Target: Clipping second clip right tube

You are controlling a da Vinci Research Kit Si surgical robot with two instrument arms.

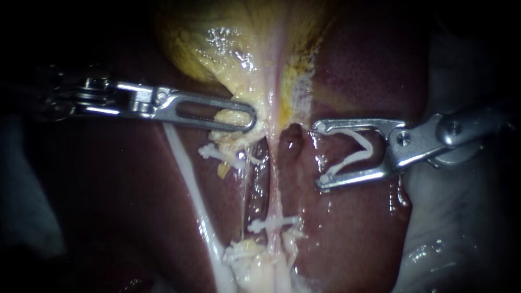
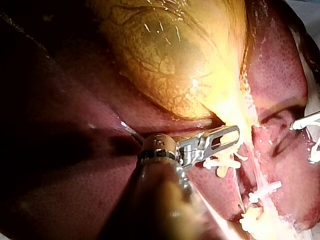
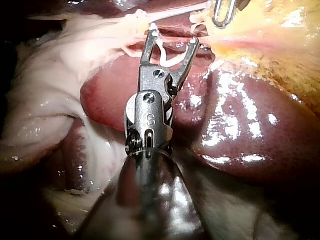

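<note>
Our left instrument point(image 1: 251, 120), in from frame left, has its pincer clamped on the fatty neck of the gallbladder point(image 1: 228, 43); we judge this tensions the tubes and spreads them apart. The right tube point(image 1: 275, 184) runs down frame centre, with one seated clip point(image 1: 273, 223) across it low down. Our right instrument point(image 1: 323, 153), in from frame right over the liver point(image 1: 358, 65), has its pincer wide but gripping a loaded clip point(image 1: 350, 161) by both arms. The clip's mouth faces the tube, near but not around it. The bare stretch above the seated clip looks like the target. No brand or writing to report.
</note>
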